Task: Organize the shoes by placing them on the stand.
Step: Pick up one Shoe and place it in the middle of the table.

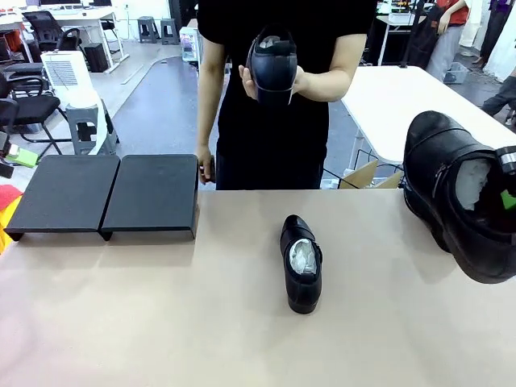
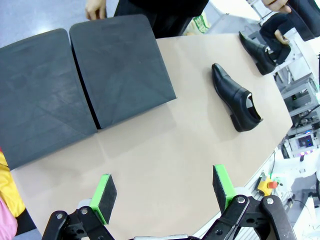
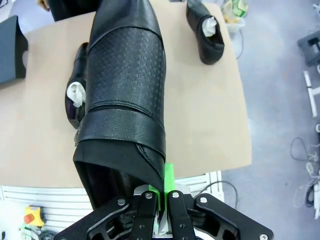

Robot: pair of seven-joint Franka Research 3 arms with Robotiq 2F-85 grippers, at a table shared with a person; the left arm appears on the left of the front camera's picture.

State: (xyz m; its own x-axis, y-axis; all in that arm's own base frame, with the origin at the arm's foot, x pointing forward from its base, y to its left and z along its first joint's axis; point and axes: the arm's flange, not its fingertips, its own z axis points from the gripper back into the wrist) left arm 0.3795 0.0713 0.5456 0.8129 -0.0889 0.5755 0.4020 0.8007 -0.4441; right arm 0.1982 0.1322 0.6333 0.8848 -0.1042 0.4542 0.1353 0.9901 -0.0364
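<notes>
"Checking the right gripper (image 3: 165, 186) first: what state do you log?"

"I log its jaws pinched tight on the heel rim of one black shoe (image 3: 125, 85). That shoe is held up above the table (image 1: 242, 347), toe pointing away from the wrist. In the front view it hangs at the table's right side."

"And the left gripper (image 2: 164, 189)?"

"Jaws spread wide, with nothing between the green pads (image 2: 104, 192). I see it hovering over bare tabletop on my side of the stand (image 2: 120, 70)."

"Position of the stand?"

"Two matte black panels side by side at the table's far left. The person's free hand (image 1: 207, 169) is at the far right corner of the right panel."

"The other shoes?"

"A second shoe (image 1: 301, 262) lies flat in the middle of the table. Its toe points toward the person and white paper fills its opening. It is well apart from the stand. A third shoe (image 1: 274, 63) is gripped in the person's raised hand (image 1: 310, 81), at chest height beyond the far edge. A fourth shoe (image 3: 205, 31), also stuffed with paper, sits on the table near its far right corner, as my right wrist view shows it."
</notes>
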